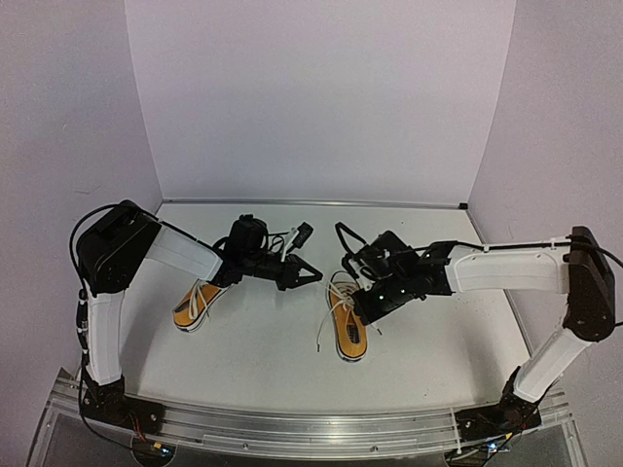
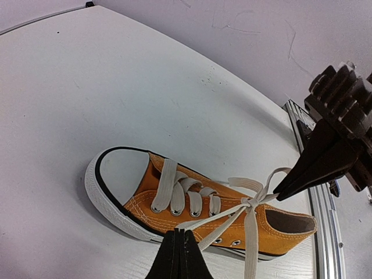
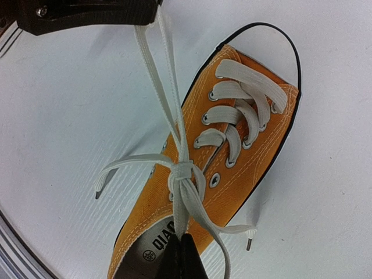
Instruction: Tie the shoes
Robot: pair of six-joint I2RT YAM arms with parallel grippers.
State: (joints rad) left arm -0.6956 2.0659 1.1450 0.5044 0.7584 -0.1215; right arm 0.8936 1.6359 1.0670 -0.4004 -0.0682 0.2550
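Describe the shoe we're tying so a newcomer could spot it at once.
On the white table, look near the middle. The shoe there is orange with a white toe cap. Unlike the other shoe, which lies under the left arm, its laces are pinched by the left fingers and right fingers.

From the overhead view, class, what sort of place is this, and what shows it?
Probably a robotics lab test cell: left arm and right arm mounted on an aluminium rail, a white table boxed by blank walls, left gripper and right gripper pinching laces of an orange sneaker.
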